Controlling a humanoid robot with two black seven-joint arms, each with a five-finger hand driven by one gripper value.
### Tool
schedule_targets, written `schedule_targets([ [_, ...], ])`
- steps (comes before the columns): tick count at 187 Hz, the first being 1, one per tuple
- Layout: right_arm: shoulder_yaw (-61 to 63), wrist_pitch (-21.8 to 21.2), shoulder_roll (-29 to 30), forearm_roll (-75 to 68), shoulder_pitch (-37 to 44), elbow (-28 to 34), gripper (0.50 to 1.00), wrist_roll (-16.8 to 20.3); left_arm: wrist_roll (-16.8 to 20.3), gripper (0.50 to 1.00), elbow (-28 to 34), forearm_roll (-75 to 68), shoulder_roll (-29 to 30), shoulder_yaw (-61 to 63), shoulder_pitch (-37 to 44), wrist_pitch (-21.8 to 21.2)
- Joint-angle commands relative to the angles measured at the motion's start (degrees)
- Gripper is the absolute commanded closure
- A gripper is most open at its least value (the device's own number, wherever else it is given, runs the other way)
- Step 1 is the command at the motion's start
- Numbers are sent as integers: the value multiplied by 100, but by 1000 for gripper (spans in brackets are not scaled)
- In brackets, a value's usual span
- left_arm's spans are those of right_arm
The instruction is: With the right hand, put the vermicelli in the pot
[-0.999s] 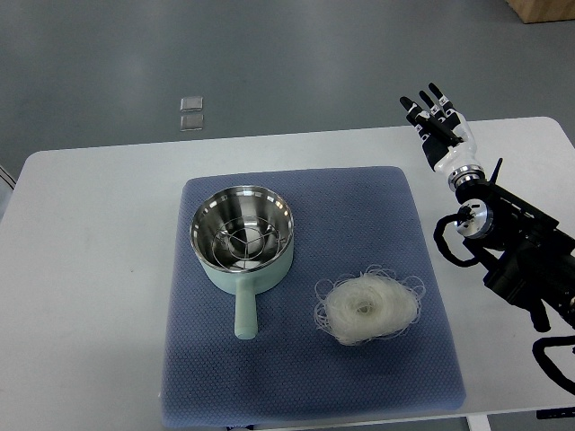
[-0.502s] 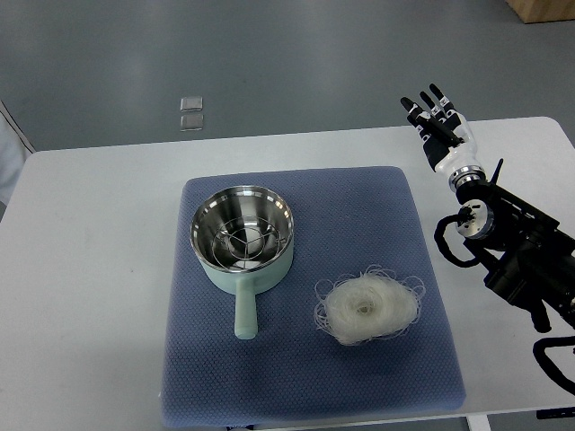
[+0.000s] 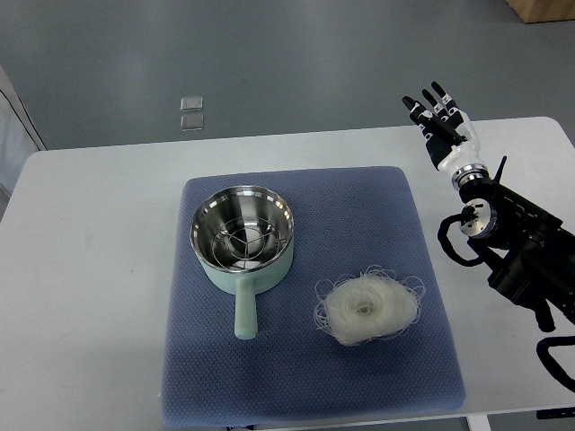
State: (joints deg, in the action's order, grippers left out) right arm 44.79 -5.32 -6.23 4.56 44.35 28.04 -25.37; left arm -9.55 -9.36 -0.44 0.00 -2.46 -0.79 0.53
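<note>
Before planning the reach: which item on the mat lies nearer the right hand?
The vermicelli nest, at the mat's right; the pot sits farther left of the right hand.

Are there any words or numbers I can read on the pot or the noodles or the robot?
None can be read. The pot, the vermicelli, the blue mat and the right hand show no print. The two small clear squares on the floor are too small to tell.
</note>
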Motion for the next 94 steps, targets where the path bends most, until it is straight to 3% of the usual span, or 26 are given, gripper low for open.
schedule_targets([
  [1,-5,57,-1,318,12,52,572,5,-3,500,-4,0,0,0,0,0],
  [58,-612,-4,-599,1891,258,562,570,76,6,500,-4,0,0,0,0,0],
  [94,-1675,-356,-1565,3033,539,1379,570,67,-3,500,-4,0,0,9,0,0],
])
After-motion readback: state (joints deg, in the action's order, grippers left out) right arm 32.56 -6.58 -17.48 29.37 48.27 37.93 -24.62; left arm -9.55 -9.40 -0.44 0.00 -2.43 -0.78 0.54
